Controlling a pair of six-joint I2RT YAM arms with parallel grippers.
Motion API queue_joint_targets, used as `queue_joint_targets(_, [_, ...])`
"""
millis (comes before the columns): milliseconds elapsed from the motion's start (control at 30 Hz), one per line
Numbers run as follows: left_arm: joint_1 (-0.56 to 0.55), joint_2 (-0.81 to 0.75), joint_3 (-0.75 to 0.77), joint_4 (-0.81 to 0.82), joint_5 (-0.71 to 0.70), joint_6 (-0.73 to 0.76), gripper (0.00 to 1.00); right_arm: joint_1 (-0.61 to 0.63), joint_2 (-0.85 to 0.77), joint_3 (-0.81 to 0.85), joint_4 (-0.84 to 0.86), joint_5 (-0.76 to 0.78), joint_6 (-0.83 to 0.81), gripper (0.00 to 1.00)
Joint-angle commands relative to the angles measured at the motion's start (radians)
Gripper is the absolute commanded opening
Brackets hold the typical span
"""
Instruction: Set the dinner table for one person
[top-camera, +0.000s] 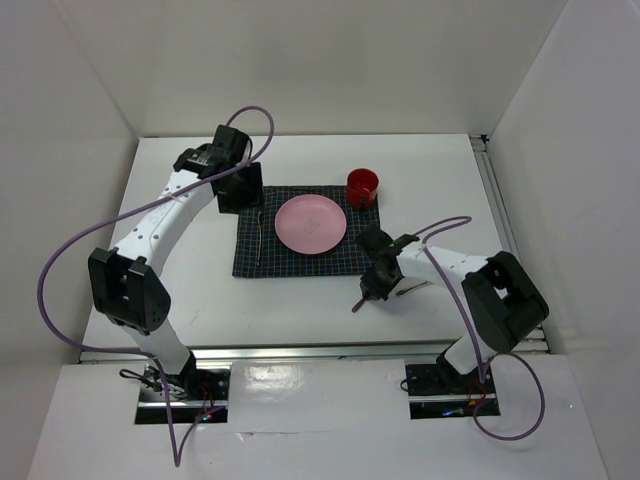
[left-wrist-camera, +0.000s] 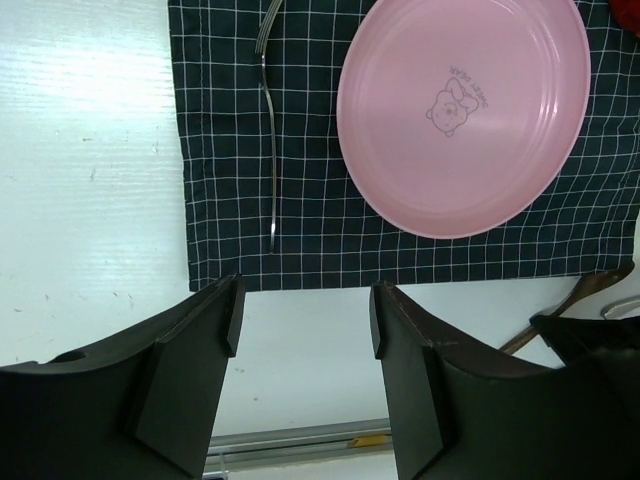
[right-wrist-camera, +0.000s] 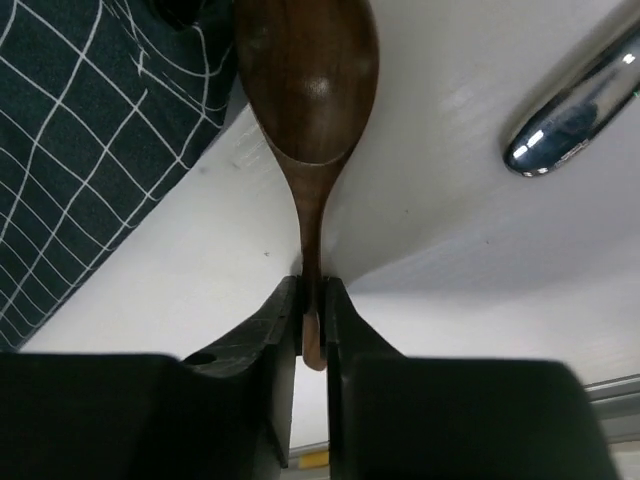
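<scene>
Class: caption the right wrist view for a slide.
Right gripper holds a wooden spoon by its handle, beside the checked cloth.

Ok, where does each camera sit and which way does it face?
Top external: above and behind, looking down on the white rectangular tabletop; left arm, right arm show.
Left wrist: facing down past its open left tool at the navy checked cloth, metal fork, round pink plate.
Right wrist: facing along the right tool, shut on the brown wooden spoon.
All three share the cloth.
</scene>
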Motion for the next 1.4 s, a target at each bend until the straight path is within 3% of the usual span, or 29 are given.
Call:
queue_joint_targets(0, [0.004, -0.009, 0.002, 0.006, 0.017, -0.002, 0.70, 0.036, -0.049, -0.023, -0.068, 0.122, 0.077, 0.13])
queue_joint_targets(33, [0.004, -0.009, 0.002, 0.006, 0.017, -0.002, 0.70, 0.047, -0.108, -0.023, -0.123, 0.145, 0.086, 0.03])
queue_joint_targets(67, [0.004, -0.009, 0.011, 0.006, 0.017, -0.002, 0.70, 0.059, -0.138, -0.023, -0.146, 0.168, 0.086, 0.00])
queue_joint_targets(133, [0.004, -0.019, 0.011, 0.006, 0.017, -0.002, 0.70, 0.078, -0.184, 0.018, -0.157, 0.224, 0.025, 0.00])
queue_joint_targets(233, [0.004, -0.030, 0.011, 0.006, -0.003, -0.025, 0.70, 0.066, -0.196, 0.122, -0.131, 0.243, -0.214, 0.00])
queue_joint_targets(267, [0.004, -0.030, 0.000, 0.006, -0.003, -0.025, 0.70, 0.056, -0.172, 0.159, -0.131, 0.243, -0.356, 0.00])
queue_joint_targets(400, [0.004, -0.041, 0.000, 0.015, -0.003, -0.025, 0.70, -0.010, 0.013, 0.339, -0.066, 0.208, -0.646, 0.00])
queue_joint_targets(600, [0.004, -0.051, -0.009, 0.015, -0.004, -0.016, 0.70, -0.066, 0.234, 0.500, -0.032, 0.114, -0.888, 0.00])
queue_joint_targets(900, [0.013, -0.051, -0.029, 0.015, -0.015, -0.016, 0.70, -0.112, 0.343, 0.549, 0.037, 0.038, -0.962, 0.00])
queue_joint_targets(1367, [0.013, -0.061, -0.047, 0.015, -0.006, -0.016, 0.70, -0.122, 0.451, 0.632, 0.039, -0.004, -0.939, 0.00])
